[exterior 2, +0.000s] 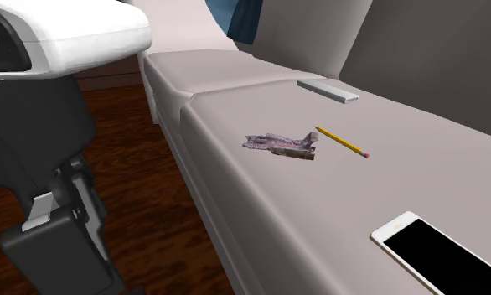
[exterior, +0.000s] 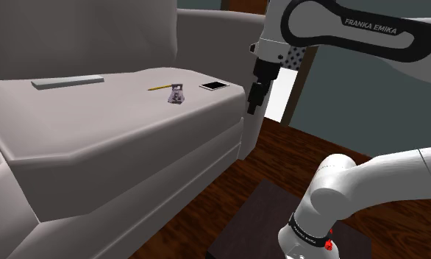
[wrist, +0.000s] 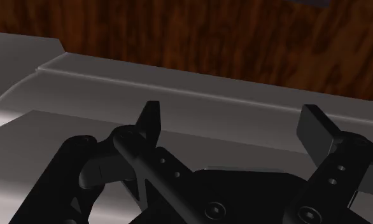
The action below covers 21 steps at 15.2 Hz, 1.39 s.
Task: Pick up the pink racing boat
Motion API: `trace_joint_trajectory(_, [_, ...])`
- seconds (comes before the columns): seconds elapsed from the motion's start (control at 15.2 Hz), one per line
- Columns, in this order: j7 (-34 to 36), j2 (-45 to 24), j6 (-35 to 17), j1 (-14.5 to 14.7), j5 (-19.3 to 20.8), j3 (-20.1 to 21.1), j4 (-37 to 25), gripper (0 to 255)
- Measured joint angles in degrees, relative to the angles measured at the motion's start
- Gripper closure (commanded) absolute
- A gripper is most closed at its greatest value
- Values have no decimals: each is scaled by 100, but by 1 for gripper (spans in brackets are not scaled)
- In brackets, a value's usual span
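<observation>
The racing boat (exterior: 176, 95) is a small pinkish-grey model lying on the pale sofa seat (exterior: 96, 129), between a yellow pencil and the seat's front edge. In the second exterior view the boat (exterior 2: 279, 144) lies flat on its hull close to the cushion's rounded edge. My black gripper (exterior: 252, 99) hangs off the sofa's end, past the boat toward the shoulder view's right and apart from it. In the wrist view the gripper (wrist: 235, 127) is open, nothing between its fingers, over the grey sofa edge (wrist: 198, 95) and wooden floor.
A yellow pencil (exterior: 159, 87) lies just behind the boat. A phone with a black screen (exterior: 214, 86) rests near the seat's corner, closest to the gripper. A flat grey bar (exterior: 67, 82) lies farther along the seat. Wooden floor (exterior: 229, 191) and the dark stand (exterior: 265, 213) are below.
</observation>
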<state>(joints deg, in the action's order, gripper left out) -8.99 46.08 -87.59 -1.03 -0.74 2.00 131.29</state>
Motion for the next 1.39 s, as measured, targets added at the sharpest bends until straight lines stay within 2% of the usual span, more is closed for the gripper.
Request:
trace_joint_trajectory(0.2, [318,-210,-106,-52,-63,188,-131,0])
trace_joint_trajectory(0.53, [1601,-1074,-357,-304,-159,875,-838,0])
trace_joint_trajectory(0.79, [2690,-1871,-459,-545,-43,1395,-1564,0])
trace_joint_trajectory(1.12, [4102,-3092,-385,-815,389,1997,-2781,0])
trace_joint_trajectory(1.39, [5250,-4251,-48,-866,989,2397,-4070,0])
